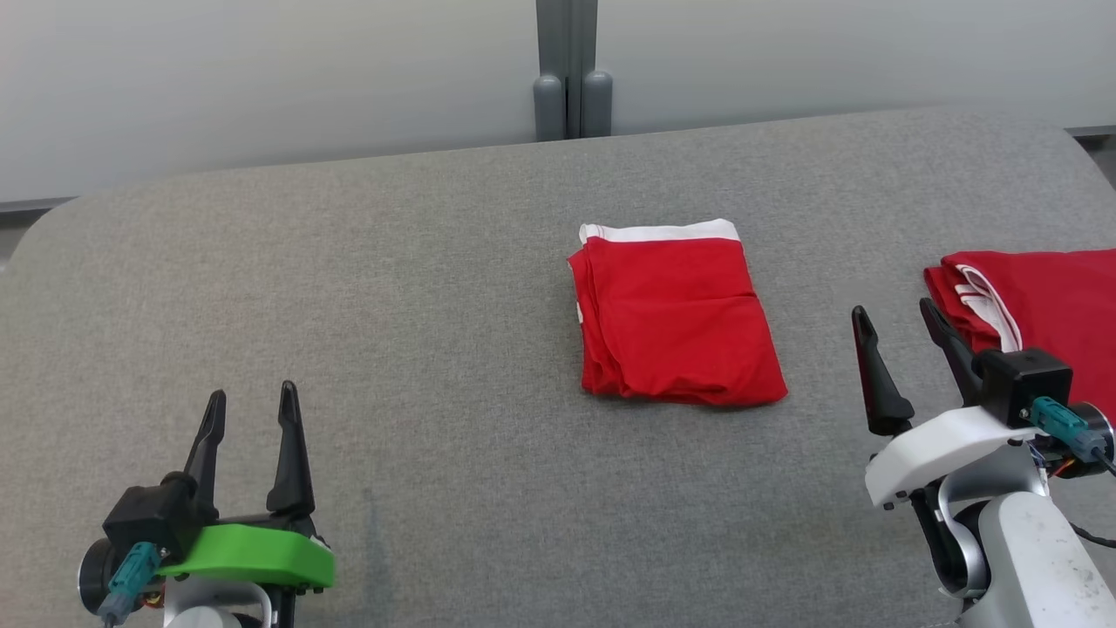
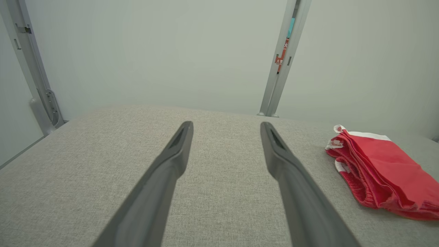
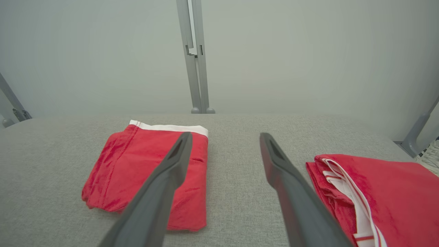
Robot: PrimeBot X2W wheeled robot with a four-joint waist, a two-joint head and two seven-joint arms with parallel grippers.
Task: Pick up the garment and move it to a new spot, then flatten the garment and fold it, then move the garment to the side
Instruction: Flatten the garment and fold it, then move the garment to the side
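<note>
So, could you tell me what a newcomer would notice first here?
A folded red garment with a white band on its far edge stands out at the middle of the grey padded surface. A second red garment lies at the surface's right edge, close by the open right gripper. The left gripper, also open, sits empty at the lower left.

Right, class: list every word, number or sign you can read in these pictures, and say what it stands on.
Red label in the gap of the grey post, left wrist view: white characters, too small to read.
Nothing else carries readable text.
</note>
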